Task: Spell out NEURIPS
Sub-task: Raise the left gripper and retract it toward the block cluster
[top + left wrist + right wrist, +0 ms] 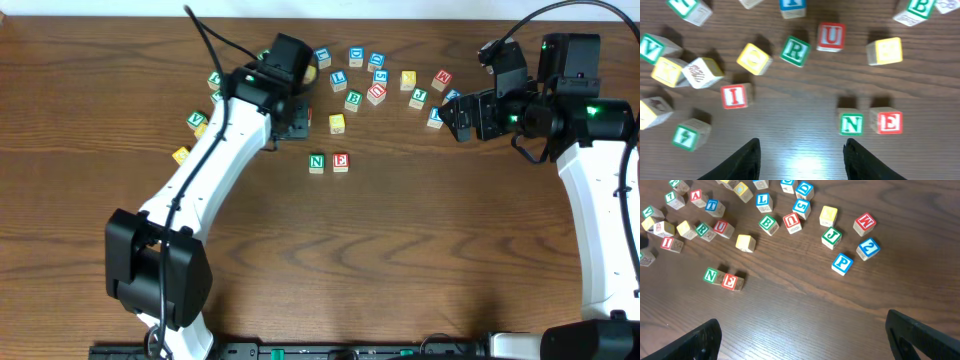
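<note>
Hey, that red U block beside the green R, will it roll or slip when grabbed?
The U cube looks like rigid wood with flat faces, so it probably won't roll. Being small, it is likely light and could skid on the glossy table if nudged.

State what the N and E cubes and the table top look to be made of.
N cube and E cube: likely wood, with pale matte faces and printed green and red letters; their plain light sides show. Table top: wood or wood-look laminate, with dark brown grain lines and a slight sheen where the light glares.
</note>
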Controlling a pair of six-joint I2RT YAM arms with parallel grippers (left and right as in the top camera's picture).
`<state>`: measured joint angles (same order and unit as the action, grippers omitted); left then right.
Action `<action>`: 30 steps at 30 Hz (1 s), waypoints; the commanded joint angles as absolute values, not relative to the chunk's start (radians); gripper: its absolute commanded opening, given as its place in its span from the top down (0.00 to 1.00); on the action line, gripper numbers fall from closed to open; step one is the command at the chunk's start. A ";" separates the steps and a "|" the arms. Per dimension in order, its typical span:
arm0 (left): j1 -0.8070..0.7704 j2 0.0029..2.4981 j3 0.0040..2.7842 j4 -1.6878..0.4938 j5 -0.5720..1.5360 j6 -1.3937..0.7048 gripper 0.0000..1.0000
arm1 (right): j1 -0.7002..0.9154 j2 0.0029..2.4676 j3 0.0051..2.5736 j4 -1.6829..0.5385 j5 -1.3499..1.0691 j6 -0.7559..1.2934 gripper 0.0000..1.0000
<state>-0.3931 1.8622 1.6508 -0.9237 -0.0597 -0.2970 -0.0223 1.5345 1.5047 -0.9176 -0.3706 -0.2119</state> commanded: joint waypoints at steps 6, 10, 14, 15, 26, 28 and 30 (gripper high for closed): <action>-0.340 1.838 1.676 -0.931 -0.060 -0.191 0.47 | -0.025 1.534 1.526 -0.917 -0.384 -0.207 0.01; -0.332 1.838 1.676 -0.926 -0.061 -0.191 0.47 | -0.025 1.534 1.526 -0.917 -0.384 -0.207 0.01; -0.332 1.839 1.676 -0.908 -0.061 -0.191 0.46 | -0.025 1.534 1.526 -0.917 -0.384 -0.207 0.01; -0.332 1.839 1.675 -0.904 -0.061 -0.191 0.46 | -0.025 1.534 1.526 -0.917 -0.384 -0.207 0.01; -0.332 1.842 1.673 -0.878 -0.061 -0.192 0.37 | -0.025 1.534 1.526 -0.917 -0.384 -0.207 0.01; -0.332 1.842 1.673 -0.878 -0.061 -0.192 0.36 | -0.025 1.534 1.526 -0.917 -0.384 -0.207 0.01; -0.332 1.842 1.673 -0.877 -0.061 -0.192 0.36 | -0.025 1.534 1.526 -0.917 -0.384 -0.207 0.01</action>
